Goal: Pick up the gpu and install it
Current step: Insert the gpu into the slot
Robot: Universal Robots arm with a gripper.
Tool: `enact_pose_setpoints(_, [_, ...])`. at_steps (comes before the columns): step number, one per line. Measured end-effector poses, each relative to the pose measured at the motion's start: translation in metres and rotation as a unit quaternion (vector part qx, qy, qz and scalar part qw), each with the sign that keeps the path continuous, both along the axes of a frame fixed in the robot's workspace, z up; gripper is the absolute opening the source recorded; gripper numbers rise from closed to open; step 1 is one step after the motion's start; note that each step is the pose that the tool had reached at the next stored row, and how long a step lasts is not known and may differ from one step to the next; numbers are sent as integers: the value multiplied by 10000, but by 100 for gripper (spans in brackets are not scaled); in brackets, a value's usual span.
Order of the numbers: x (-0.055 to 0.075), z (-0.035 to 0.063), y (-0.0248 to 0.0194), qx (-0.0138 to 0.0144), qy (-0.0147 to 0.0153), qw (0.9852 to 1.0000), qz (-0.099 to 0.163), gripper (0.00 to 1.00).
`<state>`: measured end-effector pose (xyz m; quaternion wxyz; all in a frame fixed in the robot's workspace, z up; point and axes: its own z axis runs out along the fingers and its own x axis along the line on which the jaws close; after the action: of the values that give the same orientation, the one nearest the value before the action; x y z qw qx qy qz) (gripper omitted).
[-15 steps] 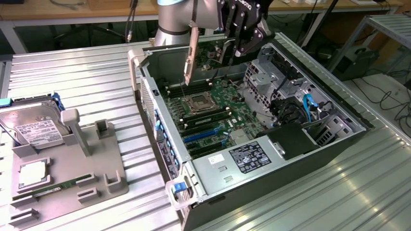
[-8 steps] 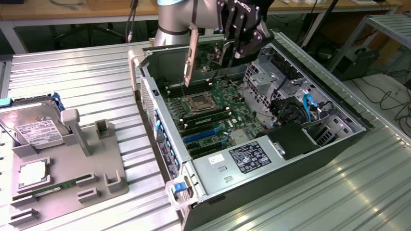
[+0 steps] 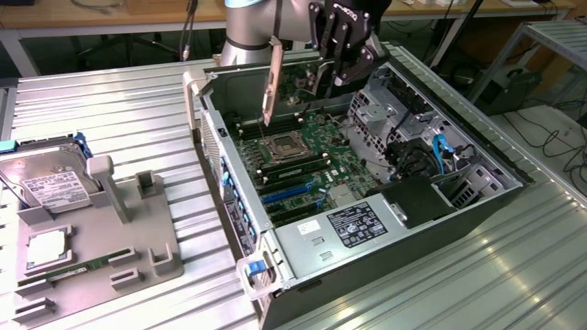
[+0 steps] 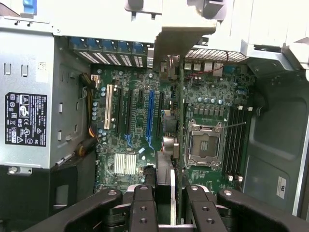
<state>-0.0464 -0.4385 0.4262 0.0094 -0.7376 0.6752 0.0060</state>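
Note:
My gripper (image 3: pixel 344 72) hangs over the open computer case (image 3: pixel 213 130), shut on the gpu (image 3: pixel 271 82). The gpu is a thin card held upright, its brownish-orange edge showing above the motherboard (image 3: pixel 307 161). In the wrist view the gpu (image 4: pixel 166 166) stands edge-on between my black fingers (image 4: pixel 144 203), above the board and apart from it. It lies between the blue slot (image 4: pixel 149 113) and the processor socket (image 4: pixel 203 145), roughly parallel to the slots.
The power supply (image 3: pixel 353 227) fills the case's near end, and drive cages with blue cables (image 3: pixel 440 155) line the exterior view's right. On the exterior view's left, a grey fixture (image 3: pixel 137 234) holds a silver hard drive (image 3: pixel 51 179), a processor (image 3: pixel 46 247) and a green memory stick (image 3: pixel 82 265).

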Motion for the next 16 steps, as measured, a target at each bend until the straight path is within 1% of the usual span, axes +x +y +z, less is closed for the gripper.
enact_pose_setpoints(16, [0, -64, 0, 0, 0, 10000, 0, 28])
